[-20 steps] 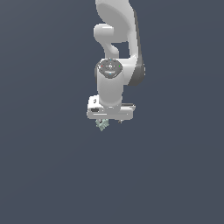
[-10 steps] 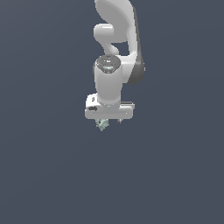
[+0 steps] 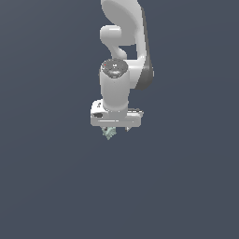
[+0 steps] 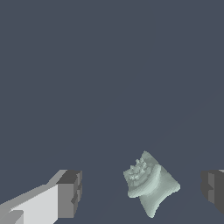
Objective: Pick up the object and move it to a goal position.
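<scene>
The object (image 4: 151, 183) is a tiny pale mint-green lumpy thing on the dark grey floor. In the wrist view it lies between my two dark-tipped fingers (image 4: 70, 192), with gaps on both sides, closer to the far finger at the picture's edge. My gripper (image 4: 142, 192) is open and touches nothing. In the exterior view the white hand (image 3: 116, 119) points straight down, and the object (image 3: 109, 134) peeks out just below it. My gripper (image 3: 116, 130) there is mostly hidden by the hand.
The white arm (image 3: 123, 42) rises behind the hand toward the top of the exterior view. Plain dark grey floor (image 3: 46, 186) lies all around, with no other objects and no goal marker in view.
The hand has hardly moved over the object and the wrist looks about the same. The object has not moved.
</scene>
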Tool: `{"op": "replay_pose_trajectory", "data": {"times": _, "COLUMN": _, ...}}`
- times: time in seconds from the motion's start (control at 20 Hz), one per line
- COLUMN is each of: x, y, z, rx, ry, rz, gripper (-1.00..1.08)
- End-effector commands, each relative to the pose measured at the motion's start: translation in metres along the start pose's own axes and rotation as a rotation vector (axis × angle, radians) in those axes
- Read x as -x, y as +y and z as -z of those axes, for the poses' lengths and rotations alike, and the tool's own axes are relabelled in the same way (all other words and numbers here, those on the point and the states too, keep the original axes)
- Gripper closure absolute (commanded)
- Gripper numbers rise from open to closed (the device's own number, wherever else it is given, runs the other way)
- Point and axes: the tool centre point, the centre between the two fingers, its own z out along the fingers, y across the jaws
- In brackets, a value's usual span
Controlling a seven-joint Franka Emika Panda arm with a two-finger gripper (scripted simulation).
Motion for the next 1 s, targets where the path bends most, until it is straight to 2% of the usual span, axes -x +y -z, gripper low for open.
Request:
{"op": "replay_pose_trajectory", "data": {"times": 0.0, "x": 0.002, "y": 0.001, "z": -0.003, "rx": -0.001, "ry": -0.001, "rz": -0.03, "gripper": -0.92}}
{"op": "replay_pose_trajectory", "data": {"times": 0.4, "x": 0.017, "y": 0.01, "z": -0.02, "rx": -0.007, "ry": -0.005, "rz": -0.202, "gripper": -0.92}}
{"op": "replay_pose_trajectory", "data": {"times": 0.95, "x": 0.048, "y": 0.029, "z": -0.05, "rx": -0.011, "ry": -0.01, "rz": -0.553, "gripper": -0.92}}
